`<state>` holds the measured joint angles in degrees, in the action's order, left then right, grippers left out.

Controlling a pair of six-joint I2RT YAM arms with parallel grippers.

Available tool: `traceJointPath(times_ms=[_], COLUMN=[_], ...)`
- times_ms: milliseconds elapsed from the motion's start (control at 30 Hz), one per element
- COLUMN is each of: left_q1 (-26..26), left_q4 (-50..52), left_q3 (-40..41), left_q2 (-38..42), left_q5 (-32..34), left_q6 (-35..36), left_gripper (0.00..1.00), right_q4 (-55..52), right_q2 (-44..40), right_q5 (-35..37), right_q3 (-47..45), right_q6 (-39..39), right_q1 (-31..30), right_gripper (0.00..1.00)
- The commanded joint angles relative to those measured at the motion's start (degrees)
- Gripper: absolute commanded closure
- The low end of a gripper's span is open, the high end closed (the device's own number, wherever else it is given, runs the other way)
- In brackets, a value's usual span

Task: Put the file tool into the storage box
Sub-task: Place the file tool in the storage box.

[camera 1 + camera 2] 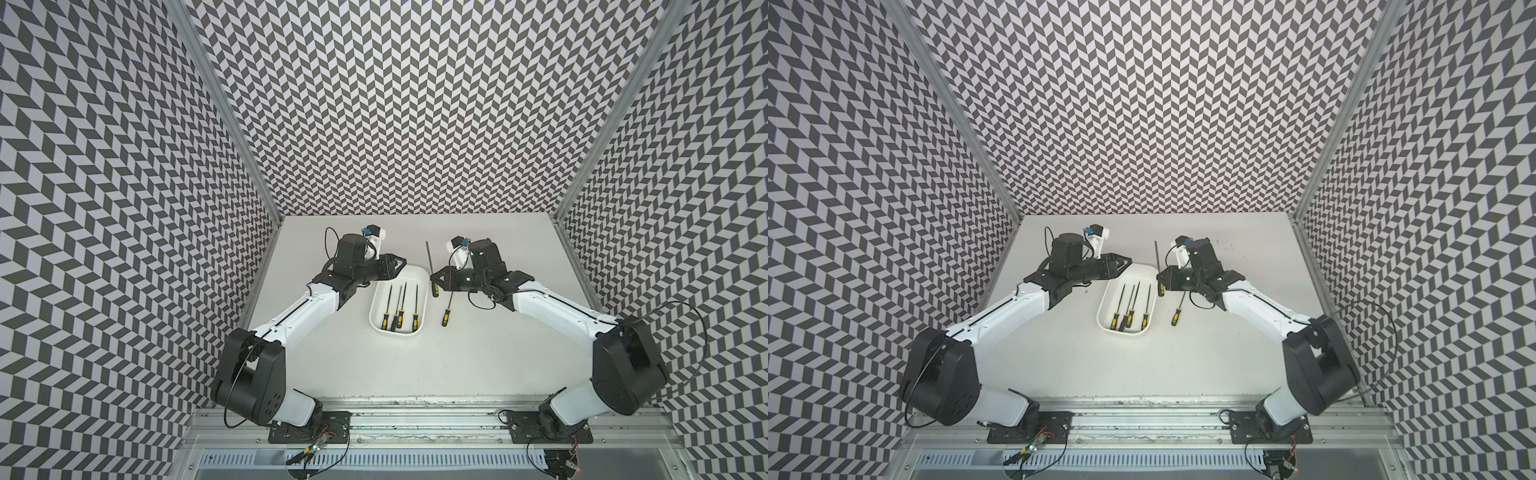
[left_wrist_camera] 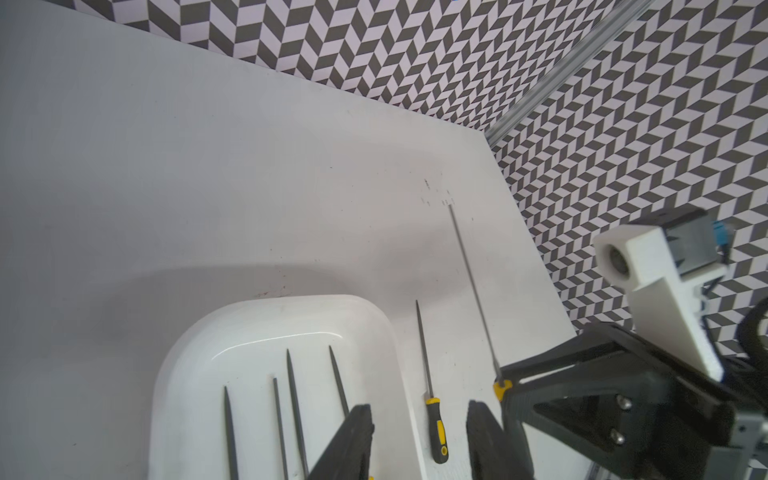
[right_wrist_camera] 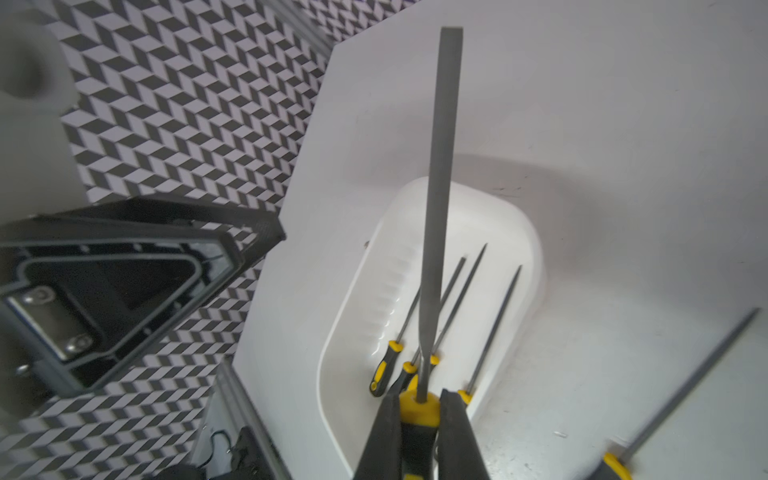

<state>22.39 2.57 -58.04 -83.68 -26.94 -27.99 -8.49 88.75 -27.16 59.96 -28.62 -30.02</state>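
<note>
Right wrist view: the right gripper [image 3: 417, 419] is clamped on the yellow-and-black handle of the held file [image 3: 440, 208]. Its flat grey blade runs straight out from between the fingers. Seen from here, the blade crosses in front of the storage box [image 3: 536, 257], where four thin files [image 3: 494, 328] lie side by side with their handles at the near end.

In both top views the held file [image 1: 428, 257] is not in the storage box [image 1: 376, 328]. It sits just beside the right rim near the far corner, and its blade points toward the back wall. Only a little of the handle shows below the right gripper [image 1: 434, 282]. The blade is clear of the table [image 1: 478, 353].

A spare file [image 1: 446, 311] lies on the table right of the box, close to the right arm and apart from the rim.

The left gripper [image 1: 401, 264] hangs over the box's far left corner. In the left wrist view its fingers [image 2: 353, 440] stand apart with nothing between them.
</note>
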Motion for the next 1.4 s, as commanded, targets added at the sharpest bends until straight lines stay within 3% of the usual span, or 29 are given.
traceJointPath(times_ms=[0, 500, 533, 700, 767, 800, 900, 967, 1367], left_q1=[0.23, 1.29, 1.27, 1.34, 1.39, 1.42, 1.27, 1.31, 6.16], left_q4=[-2.98, -2.85, -3.07, -4.53, -4.71, -4.47, -1.60, 1.48, 3.64], left_q3=[0.29, 0.47, 0.42, 0.47, 0.71, 0.68, 0.43, -0.13, 1.02], left_q2=[0.51, -1.68, -1.72, -1.68, -1.54, -1.36, -0.79, -0.74, -7.31], left_q5=[-2.37, -1.36, -1.43, -2.81, -2.68, -2.53, 0.09, 2.82, 5.49], left_q6=[-1.02, -0.97, -0.86, -1.04, -1.02, -0.70, 1.15, 3.37, 4.50], left_gripper=[0.57, 0.57, 0.59, 1.00, 1.00, 1.00, 1.00, 1.00, 1.00], right_q4=[5.15, 4.10, 4.19, 4.14, 4.08, 3.86, 1.42, 0.48, -1.95], right_q2=[1.75, 6.23, 6.18, 6.18, 6.00, 5.90, 4.94, 3.80, 3.18], right_q5=[-9.55, -12.22, -12.35, -11.79, -11.36, -10.87, -6.49, -3.14, -0.49], right_q3=[0.14, 8.46, 8.48, 8.68, 8.68, 8.77, 9.10, 8.74, 6.97], right_q6=[0.38, 1.51, 1.34, 1.17, 1.11, 1.03, 1.47, 1.86, 2.41], right_q1=[-1.18, -4.87, -4.95, -5.14, -5.14, -5.16, -5.14, -5.03, -1.33], right_gripper=[1.00, 1.00, 1.00, 1.00, 1.00, 0.98, 0.69, 0.59, 0.58])
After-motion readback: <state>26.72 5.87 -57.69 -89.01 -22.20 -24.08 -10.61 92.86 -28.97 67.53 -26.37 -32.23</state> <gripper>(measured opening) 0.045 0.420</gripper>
